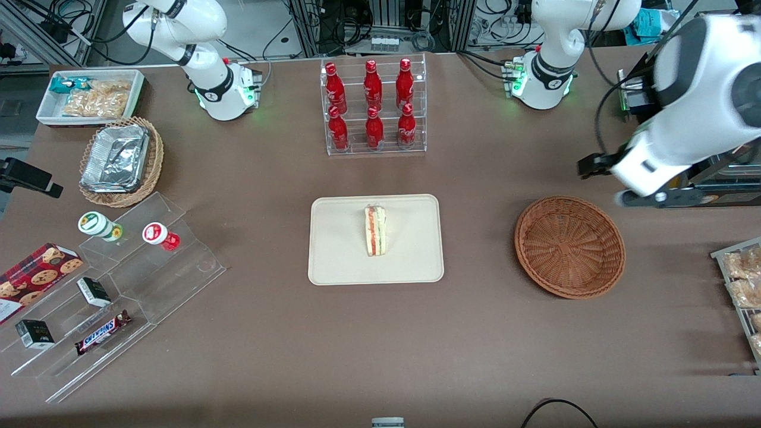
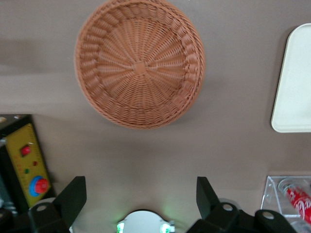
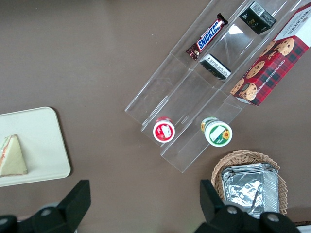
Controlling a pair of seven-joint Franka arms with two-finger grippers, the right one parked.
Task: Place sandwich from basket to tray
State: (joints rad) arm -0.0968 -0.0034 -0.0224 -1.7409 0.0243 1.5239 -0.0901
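Sandwich (image 1: 376, 230) already sits on the tray (image 1: 333, 261), basket (image 1: 569, 246) empty; gripper (image 2: 141, 194) hangs above the bench with jaws apart. Just back off clear without nudging anything.

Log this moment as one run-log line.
sandwich: on tray | basket: empty | end effector: open, above table, beside basket

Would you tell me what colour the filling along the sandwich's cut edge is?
Red and green layers between pale bread, clearest in the front view, where the sandwich lies on the tray.
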